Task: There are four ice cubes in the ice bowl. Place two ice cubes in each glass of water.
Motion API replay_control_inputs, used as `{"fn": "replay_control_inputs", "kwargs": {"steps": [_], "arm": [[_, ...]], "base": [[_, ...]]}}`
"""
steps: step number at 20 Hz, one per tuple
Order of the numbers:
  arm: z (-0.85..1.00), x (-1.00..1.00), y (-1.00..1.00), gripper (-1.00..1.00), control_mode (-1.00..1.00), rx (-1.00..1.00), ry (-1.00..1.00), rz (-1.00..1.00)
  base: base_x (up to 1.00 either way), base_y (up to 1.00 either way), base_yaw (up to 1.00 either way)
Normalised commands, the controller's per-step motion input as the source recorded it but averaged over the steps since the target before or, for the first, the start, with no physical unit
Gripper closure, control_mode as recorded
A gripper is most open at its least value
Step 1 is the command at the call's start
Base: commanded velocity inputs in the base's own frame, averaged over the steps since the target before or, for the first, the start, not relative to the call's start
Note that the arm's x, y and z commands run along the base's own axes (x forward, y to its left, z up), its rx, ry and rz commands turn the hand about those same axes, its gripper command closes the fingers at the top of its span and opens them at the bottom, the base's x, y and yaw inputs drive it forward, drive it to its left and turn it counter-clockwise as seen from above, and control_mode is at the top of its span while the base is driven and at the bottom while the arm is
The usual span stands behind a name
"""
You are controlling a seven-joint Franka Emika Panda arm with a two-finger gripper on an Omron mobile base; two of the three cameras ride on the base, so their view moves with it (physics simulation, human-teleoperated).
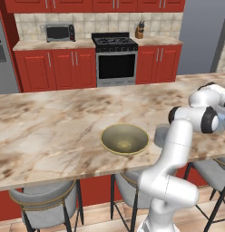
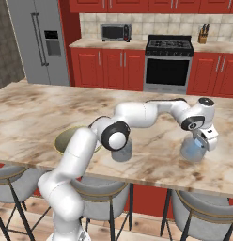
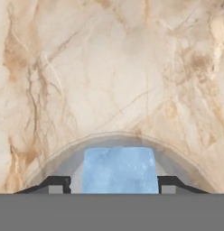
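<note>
Your tool [image 3: 114, 185] is spreading open directly above the far glass [image 2: 193, 149], letting the ice cube [image 3: 119, 170] drop inside.

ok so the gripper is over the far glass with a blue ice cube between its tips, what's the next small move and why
Probably hold the gripper still and let the cube drop. Its fingertips are open around the pale blue ice cube, which is still at the rim of the translucent grey-blue glass tumbler, so the drop isn't done yet.

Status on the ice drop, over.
Gripper open above right glass. Ice cube between the fingertips, over the glass. Bowl and other glass to the left. Nothing blocking.
</note>
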Motion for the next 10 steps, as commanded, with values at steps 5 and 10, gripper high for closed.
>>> {"fn": "replay_control_inputs", "kwargs": {"steps": [5, 10], "arm": [[0.11, -0.06, 0.00, 1.00, -1.00, 0.00, 0.00, -0.04], [0.00, 0.00, 0.00, 1.00, -1.00, 0.00, 0.00, -0.03]], "base": [[0.00, 0.00, 0.00], [0.00, 0.00, 0.00]]}}
